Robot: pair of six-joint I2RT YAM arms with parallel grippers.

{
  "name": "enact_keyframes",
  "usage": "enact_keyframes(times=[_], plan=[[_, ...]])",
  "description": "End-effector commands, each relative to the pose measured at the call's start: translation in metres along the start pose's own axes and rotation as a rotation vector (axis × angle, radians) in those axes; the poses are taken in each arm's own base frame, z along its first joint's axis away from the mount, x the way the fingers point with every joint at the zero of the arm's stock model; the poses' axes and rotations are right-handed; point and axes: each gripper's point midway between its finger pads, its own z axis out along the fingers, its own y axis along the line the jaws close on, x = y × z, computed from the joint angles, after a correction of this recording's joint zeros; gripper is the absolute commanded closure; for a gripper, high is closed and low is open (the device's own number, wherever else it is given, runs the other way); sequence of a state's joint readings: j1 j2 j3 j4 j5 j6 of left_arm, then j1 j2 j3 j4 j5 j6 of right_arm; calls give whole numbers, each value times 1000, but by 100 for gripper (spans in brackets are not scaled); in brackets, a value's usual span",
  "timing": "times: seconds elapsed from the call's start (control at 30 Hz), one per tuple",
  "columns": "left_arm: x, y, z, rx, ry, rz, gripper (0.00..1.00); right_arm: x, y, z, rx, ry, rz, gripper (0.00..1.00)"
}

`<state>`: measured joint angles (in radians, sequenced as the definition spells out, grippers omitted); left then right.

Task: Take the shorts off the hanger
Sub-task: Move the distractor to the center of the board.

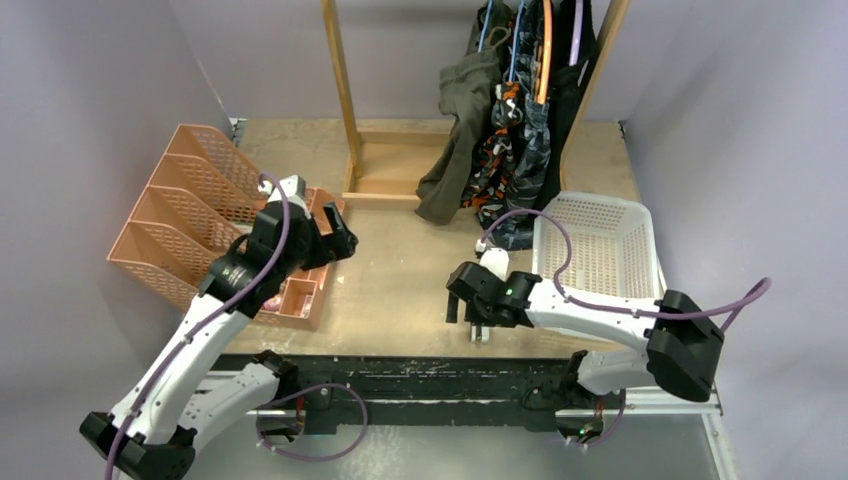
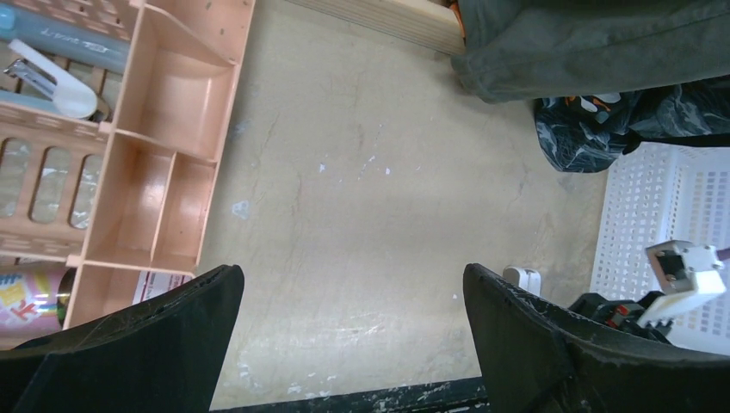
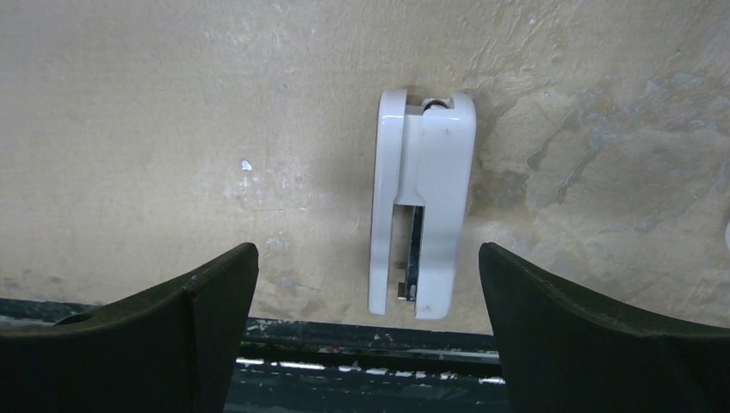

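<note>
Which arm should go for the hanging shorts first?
Right, probably. The shorts hang right of centre, straight beyond the right gripper and beside the white basket. The left gripper sits over the orange organizer tray, further off to the side. Both are open and empty.

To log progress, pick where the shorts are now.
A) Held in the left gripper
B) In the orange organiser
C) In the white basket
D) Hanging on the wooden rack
D: the shorts all hang from the rack at the back of the table, and none lie in the basket.
</note>
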<state>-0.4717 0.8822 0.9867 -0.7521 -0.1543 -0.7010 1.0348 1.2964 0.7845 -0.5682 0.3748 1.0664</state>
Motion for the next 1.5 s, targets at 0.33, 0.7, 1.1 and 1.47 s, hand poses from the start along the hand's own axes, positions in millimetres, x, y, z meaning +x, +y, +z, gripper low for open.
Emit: enact_keyframes(times=[0.33, 0.7, 1.1, 1.47], plan=[[-47, 16, -70, -72, -198, -101, 0, -31, 187, 6, -433, 3, -145, 1], [-58, 35, -109, -149, -250, -139, 0, -75, 270, -15, -468, -87, -150, 1], [-3, -44, -22, 222, 17, -213, 0, -125, 72, -102, -114, -429, 0, 1], [87, -82, 108, 1, 198, -103, 1, -110, 4, -158, -319, -463, 168, 1]])
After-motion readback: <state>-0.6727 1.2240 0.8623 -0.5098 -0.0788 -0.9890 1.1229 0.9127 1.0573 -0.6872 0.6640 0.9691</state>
